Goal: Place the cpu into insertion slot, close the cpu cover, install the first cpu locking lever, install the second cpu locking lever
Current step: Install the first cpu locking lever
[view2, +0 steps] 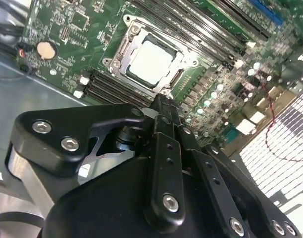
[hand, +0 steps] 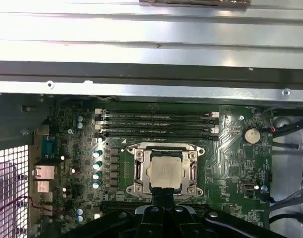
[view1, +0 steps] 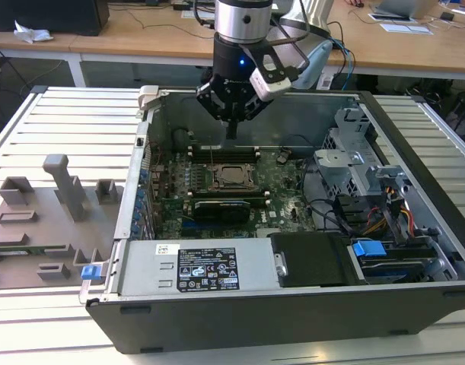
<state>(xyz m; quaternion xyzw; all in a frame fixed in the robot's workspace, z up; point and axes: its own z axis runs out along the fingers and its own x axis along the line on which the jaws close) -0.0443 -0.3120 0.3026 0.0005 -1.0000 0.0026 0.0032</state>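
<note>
The silvery cpu (hand: 165, 169) lies flat in the insertion slot on the green motherboard, also seen in the exterior view (view1: 234, 176) and the second wrist view (view2: 151, 62). The metal cpu cover (hand: 138, 171) lies down flat around it, framing the chip through its window. The slot itself is mostly hidden beneath chip and cover. My gripper (view1: 232, 131) hangs above the board just behind the socket, clear of it. Its two fingers (view2: 161, 106) are pressed together to a narrow tip with nothing between them. I cannot make out how the locking levers stand.
Long black memory slots (hand: 156, 124) run beside the socket, and a black card (view1: 224, 207) lies on its other side. The open case holds a power supply (view1: 202, 266) in front and a drive cage (view1: 354, 160) at the exterior view's right. A grey fixture tray (view1: 42, 220) sits at the left.
</note>
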